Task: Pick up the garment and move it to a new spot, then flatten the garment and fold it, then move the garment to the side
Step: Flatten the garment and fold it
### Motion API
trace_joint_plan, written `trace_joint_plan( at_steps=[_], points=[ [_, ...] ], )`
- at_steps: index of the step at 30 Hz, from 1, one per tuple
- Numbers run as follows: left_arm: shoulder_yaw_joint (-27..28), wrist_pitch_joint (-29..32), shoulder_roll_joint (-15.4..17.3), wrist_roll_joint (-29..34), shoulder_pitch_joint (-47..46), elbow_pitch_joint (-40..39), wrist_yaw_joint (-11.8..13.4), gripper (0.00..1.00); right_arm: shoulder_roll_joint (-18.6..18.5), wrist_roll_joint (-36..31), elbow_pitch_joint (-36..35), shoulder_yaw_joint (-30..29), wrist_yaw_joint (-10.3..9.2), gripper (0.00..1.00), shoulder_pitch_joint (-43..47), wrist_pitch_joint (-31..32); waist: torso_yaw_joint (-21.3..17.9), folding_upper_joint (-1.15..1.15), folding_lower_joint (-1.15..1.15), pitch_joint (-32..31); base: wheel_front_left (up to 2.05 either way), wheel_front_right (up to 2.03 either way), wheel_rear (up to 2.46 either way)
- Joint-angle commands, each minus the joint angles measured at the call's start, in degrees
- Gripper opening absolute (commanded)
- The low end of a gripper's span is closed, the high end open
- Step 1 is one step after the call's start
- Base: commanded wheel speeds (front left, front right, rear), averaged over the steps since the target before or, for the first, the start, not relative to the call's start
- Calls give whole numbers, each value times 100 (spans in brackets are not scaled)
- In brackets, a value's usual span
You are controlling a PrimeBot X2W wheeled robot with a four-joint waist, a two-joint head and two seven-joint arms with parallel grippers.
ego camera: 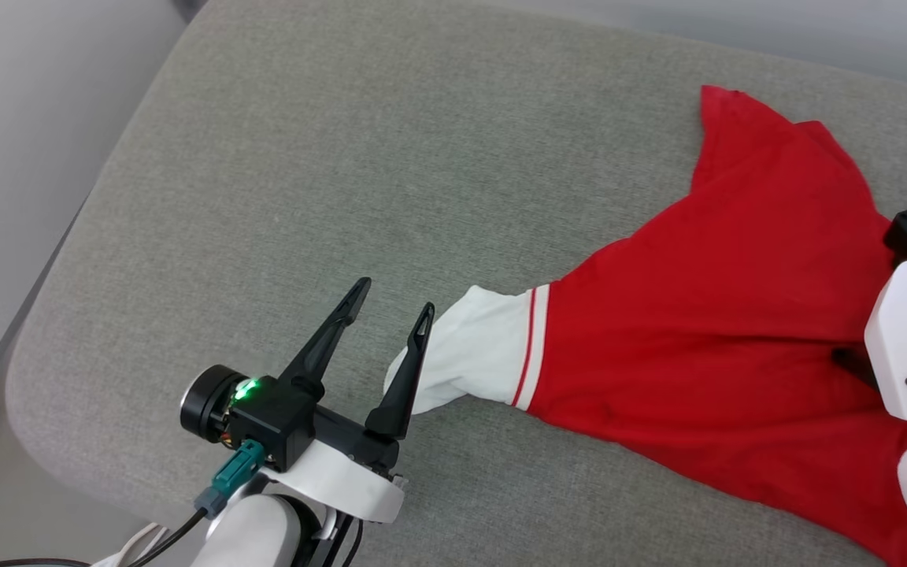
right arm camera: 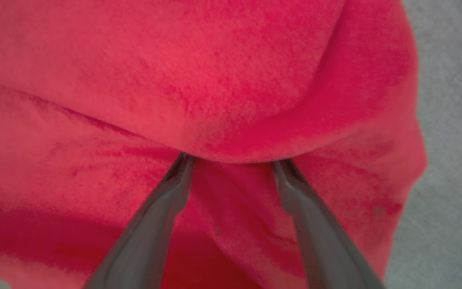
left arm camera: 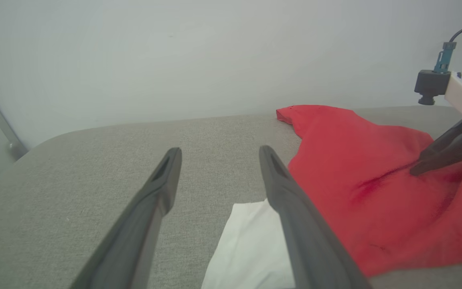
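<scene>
The garment [ego camera: 705, 331], soft, light and limp, sprawls at three o'clock on the grey cushion [ego camera: 343, 157]. The left gripper [ego camera: 394, 296], fingers apart, stands at its white sleeve [ego camera: 473, 350] near six. The right gripper [right arm camera: 232, 161], also spread, noses under a red fold. The sleeve edges look the likeliest holds.

Plain indoor room, type unclear: grey upholstered cushion [ego camera: 343, 157] (rounded corners, woven fabric) against bare pale wall [left arm camera: 175, 60].

You've got one garment [ego camera: 697, 315], two grippers, left gripper [ego camera: 394, 297] and right gripper [right arm camera: 233, 159], two fingers [left arm camera: 155, 208] on each, one grey cushion [ego camera: 343, 157], one wall [left arm camera: 215, 60].
</scene>
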Motion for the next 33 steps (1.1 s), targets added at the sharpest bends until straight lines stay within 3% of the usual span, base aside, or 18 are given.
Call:
trace_joint_plan(
  at_steps=[1, 4, 5, 6, 14, 22, 29, 30, 31, 33],
  points=[
    [-22, -45, -26, 0, -40, 29, -19, 100, 7, -31, 271, 88, -5, 100, 62, 28, 127, 0, 0, 77, 0, 0, 0],
    [-55, -50, -68, 22, -53, 81, -21, 100, 19, 64, 539, 222, -6, 100, 170, -40, 230, 0, 0, 121, 0, 0, 0],
    [-63, -51, -80, 20, -58, 100, -27, 100, -13, 71, 612, 282, -7, 44, 215, -58, 260, 0, 0, 128, 0, 0, 0],
    [-69, -57, -90, 21, -64, 115, -32, 100, -52, 99, 646, 347, -7, 0, 229, -92, 288, 0, 0, 138, 0, 0, 0],
    [-82, -80, -124, 28, -84, 212, -38, 100, -518, -196, 757, 448, -7, 0, -642, -941, 422, 0, 0, 79, 0, 0, 0],
    [-117, -91, -191, 44, -127, 199, -59, 100, -948, -593, 1124, 1287, -6, 0, -1622, -1908, 515, 0, 0, 99, 0, 0, 0],
    [-60, -93, -227, 53, -109, 194, -66, 100, -810, -749, 1987, 1622, -6, 0, -1953, -2664, 516, 0, 0, 96, 0, 0, 0],
    [-44, -94, -229, 45, -98, 197, -64, 100, -759, -712, 2103, 1619, -5, 58, -1931, -2734, 501, 0, 0, 76, 0, 0, 0],
    [-29, -89, -228, 44, -85, 193, -61, 100, -705, -679, 2222, 1585, -6, 100, -1922, -2823, 480, 0, 0, 49, 0, 0, 0],
    [-4, -88, -219, 54, -58, 180, -54, 100, -571, -610, 2375, 1588, -5, 100, -1882, -3036, 421, 0, 0, -18, 0, 0, 0]
  ],
)
